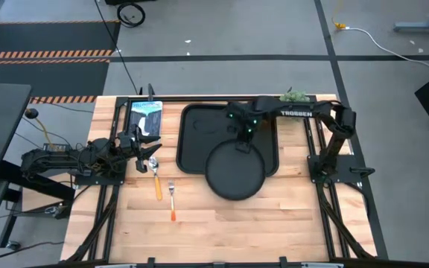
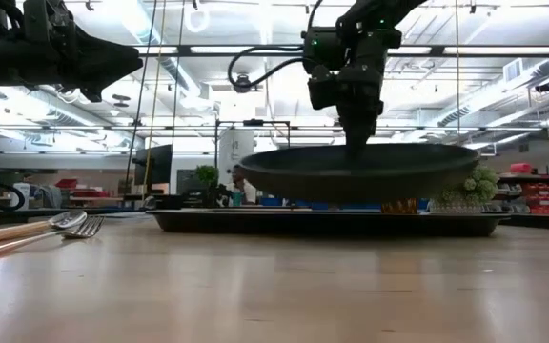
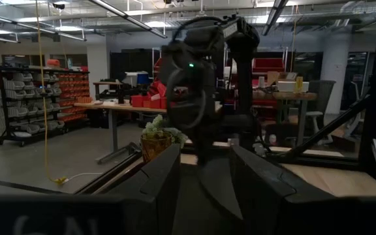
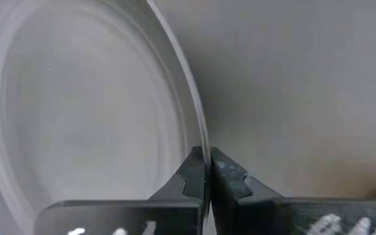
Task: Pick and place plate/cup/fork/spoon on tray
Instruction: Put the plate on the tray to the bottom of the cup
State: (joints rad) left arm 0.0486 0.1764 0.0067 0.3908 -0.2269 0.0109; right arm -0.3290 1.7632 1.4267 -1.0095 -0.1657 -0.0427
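1. The right hand [image 4: 207, 171] pinches the rim of the round matte black plate [image 1: 234, 171], held above the black rectangular tray [image 1: 192, 141].
2. Lower it level, fully inside the tray's rim.
3. The left hand [image 1: 146, 144] waits open near the silver-bowled spoon [image 1: 155, 175].

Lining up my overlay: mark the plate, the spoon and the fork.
plate [image 1: 234, 179]: high view, centre of its flat face.
spoon [image 1: 154, 165]: high view, silver bowl.
fork [image 1: 172, 202]: high view, upper handle.

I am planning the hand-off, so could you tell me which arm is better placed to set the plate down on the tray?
The right. Its end effector already pinches the plate by the rim, lifted above the tray. The left end effector waits open by the spoon, off to the tray's side.
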